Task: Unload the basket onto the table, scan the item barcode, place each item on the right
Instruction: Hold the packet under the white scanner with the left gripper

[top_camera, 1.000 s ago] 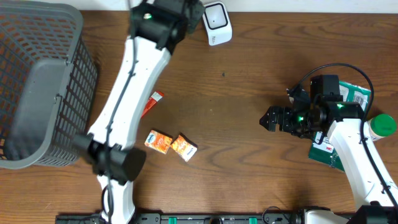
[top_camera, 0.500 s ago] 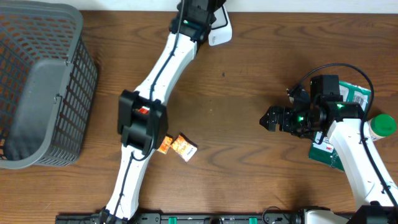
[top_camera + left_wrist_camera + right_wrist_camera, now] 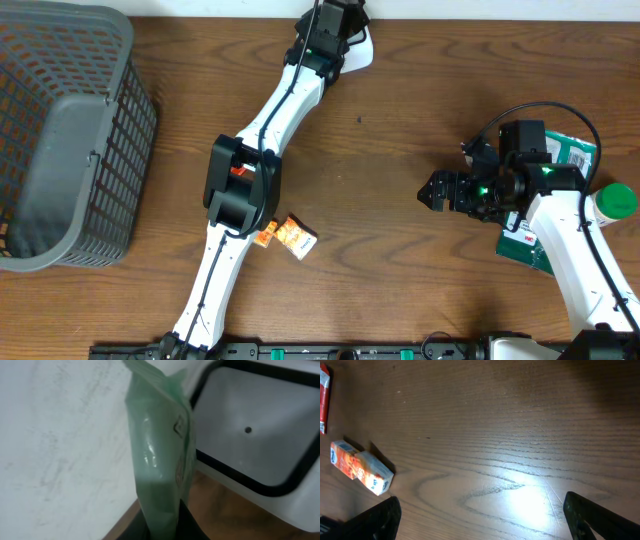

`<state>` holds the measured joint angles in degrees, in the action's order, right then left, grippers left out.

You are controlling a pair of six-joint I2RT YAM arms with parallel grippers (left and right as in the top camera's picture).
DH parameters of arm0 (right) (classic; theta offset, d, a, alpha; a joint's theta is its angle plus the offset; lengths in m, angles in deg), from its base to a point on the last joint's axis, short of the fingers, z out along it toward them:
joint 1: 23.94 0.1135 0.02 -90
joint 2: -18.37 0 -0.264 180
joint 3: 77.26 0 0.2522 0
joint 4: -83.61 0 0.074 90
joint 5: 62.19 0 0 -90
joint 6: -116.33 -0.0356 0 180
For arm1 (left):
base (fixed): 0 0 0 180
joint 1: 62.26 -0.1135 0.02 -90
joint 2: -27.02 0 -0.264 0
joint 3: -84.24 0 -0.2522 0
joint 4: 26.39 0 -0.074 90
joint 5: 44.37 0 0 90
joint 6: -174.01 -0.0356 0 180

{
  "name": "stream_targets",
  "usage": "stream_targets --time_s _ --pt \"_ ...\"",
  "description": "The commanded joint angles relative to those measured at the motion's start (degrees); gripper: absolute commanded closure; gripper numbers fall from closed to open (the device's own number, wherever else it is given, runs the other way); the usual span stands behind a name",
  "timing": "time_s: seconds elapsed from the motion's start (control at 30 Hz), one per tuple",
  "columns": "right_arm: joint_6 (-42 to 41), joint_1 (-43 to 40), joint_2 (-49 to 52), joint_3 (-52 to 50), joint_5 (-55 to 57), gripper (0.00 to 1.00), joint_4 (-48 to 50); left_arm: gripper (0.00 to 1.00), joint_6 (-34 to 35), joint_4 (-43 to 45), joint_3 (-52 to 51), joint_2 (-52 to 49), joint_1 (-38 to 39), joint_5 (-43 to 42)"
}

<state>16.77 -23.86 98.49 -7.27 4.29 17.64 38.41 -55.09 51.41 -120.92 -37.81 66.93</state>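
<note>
With the left jaws clamped on the pouch point(image 3: 159, 460), held edge-on just beside the scanner point(image 3: 245, 420) window, and the right jaws wide open, the pouch's barcode face should likely turn squarely toward that window.

Legible text: none | green pouch point(image 3: 160, 460): symbol and print blurred | orange cartons point(image 3: 362, 467): lettering too small to read
</note>
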Motion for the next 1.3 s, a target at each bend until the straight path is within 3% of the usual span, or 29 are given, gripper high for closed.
stream_targets --time_s 0.0,1.03,1.27 --pt "0.4 0.0 -0.3 0.7 -0.1 0.01 0.1 0.93 -0.8 -1.3 -0.2 -1.1 0.2 -0.3" --pt "0.4 0.0 -0.3 0.7 0.0 0.01 0.1 0.93 -2.4 -8.2 -0.2 -1.4 2.0 -1.1" --pt "0.4 0.0 -0.3 0.7 0.0 0.01 0.1 0.93 -2.1 -4.1 0.0 0.2 2.0 3.3"
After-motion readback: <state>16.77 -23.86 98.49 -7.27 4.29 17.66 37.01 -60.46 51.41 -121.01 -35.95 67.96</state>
